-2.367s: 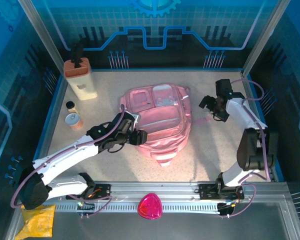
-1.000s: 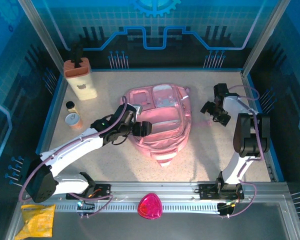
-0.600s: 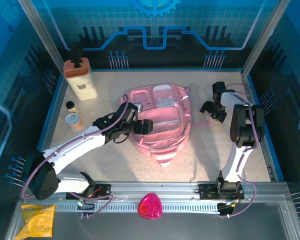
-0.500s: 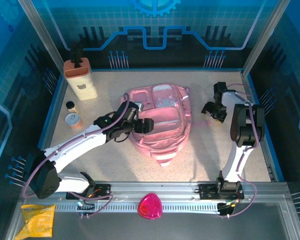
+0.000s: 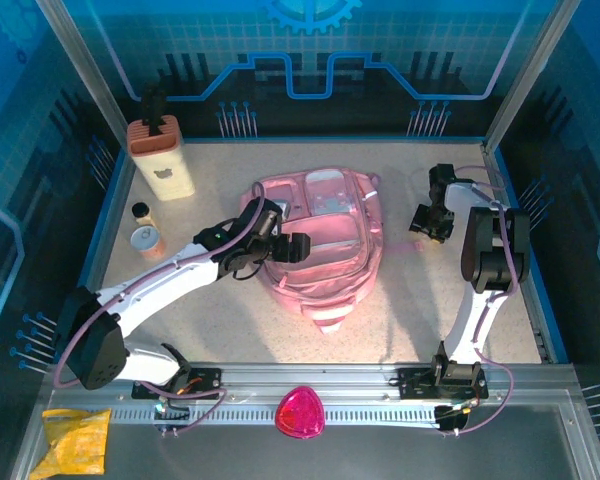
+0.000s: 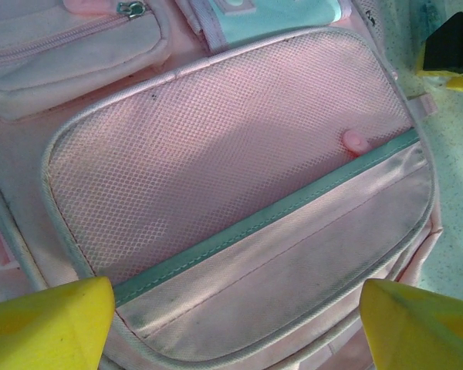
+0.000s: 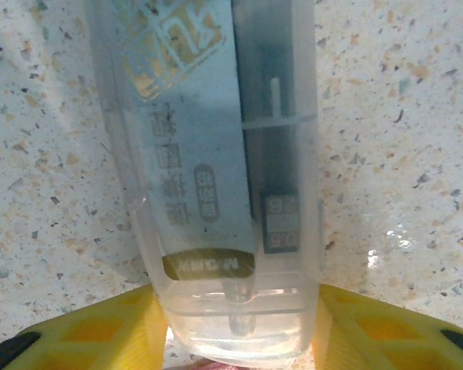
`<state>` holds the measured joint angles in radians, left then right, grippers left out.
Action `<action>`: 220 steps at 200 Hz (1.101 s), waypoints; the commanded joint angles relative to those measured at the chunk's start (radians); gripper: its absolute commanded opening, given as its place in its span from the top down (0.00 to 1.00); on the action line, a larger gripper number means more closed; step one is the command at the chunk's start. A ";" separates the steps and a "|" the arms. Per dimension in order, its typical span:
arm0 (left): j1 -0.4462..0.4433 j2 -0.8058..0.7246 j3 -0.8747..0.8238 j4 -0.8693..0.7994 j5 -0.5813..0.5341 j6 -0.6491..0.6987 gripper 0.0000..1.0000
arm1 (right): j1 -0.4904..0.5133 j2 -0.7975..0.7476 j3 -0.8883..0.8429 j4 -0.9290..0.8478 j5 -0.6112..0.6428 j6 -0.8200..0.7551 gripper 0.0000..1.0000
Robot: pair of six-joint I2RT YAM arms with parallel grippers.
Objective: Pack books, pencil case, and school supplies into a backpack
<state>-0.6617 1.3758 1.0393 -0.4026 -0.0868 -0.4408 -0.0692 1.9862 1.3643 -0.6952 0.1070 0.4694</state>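
The bench (image 5: 430,310) carries the pink backpack (image 5: 325,235) flat on its back near the middle, front pockets facing up, which puts the zips within reach from above. The left arm (image 5: 170,285) reaches across it from the near left, and its jaws hang spread wide over the mesh front pocket (image 6: 216,146), holding nothing. That pocket's teal zip looks drawn closed, with its pink pull (image 6: 353,140) at the right end, so the arm is probably placed to steady the bag or open it.

The right arm (image 5: 485,250) is folded back so that its jaws point down at the supply box (image 7: 224,177), a clear oblong case with a printed label. The box lies flat on bare bench just to the right of the backpack and apart from it. The yellow pads (image 7: 100,331) flank its near end, against its walls or just beside them; I cannot tell whether they already pinch it.

There is open bench between box and bag for a short carry leftward. The blue rim (image 5: 500,190) is near on the right, so there is little room to swing that way. The tall beige box (image 5: 160,160) and two jars (image 5: 145,238) stand well apart at the far left
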 commanded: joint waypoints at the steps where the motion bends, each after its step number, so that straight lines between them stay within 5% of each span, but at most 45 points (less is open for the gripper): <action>1: 0.008 0.015 0.038 0.002 -0.025 0.113 0.17 | 0.034 -0.039 -0.008 0.023 -0.040 -0.030 0.52; 38: -0.003 0.043 0.023 0.060 0.007 0.276 0.18 | 0.063 -0.174 -0.094 0.044 -0.059 -0.012 0.55; 98: -0.165 0.079 -0.007 0.173 -0.080 0.590 0.15 | 0.145 -0.451 -0.261 -0.007 -0.076 0.021 0.56; 196: -0.172 0.270 0.065 0.196 -0.177 0.745 0.12 | 0.327 -0.693 -0.363 -0.145 -0.077 0.063 0.55; 220: -0.148 0.263 0.102 0.179 -0.172 0.744 0.19 | 0.366 -0.727 -0.374 -0.171 -0.073 0.073 0.55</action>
<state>-0.8310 1.6398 1.0794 -0.2298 -0.2321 0.2626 0.2573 1.3029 1.0039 -0.8066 0.0402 0.5201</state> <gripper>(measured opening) 0.846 0.449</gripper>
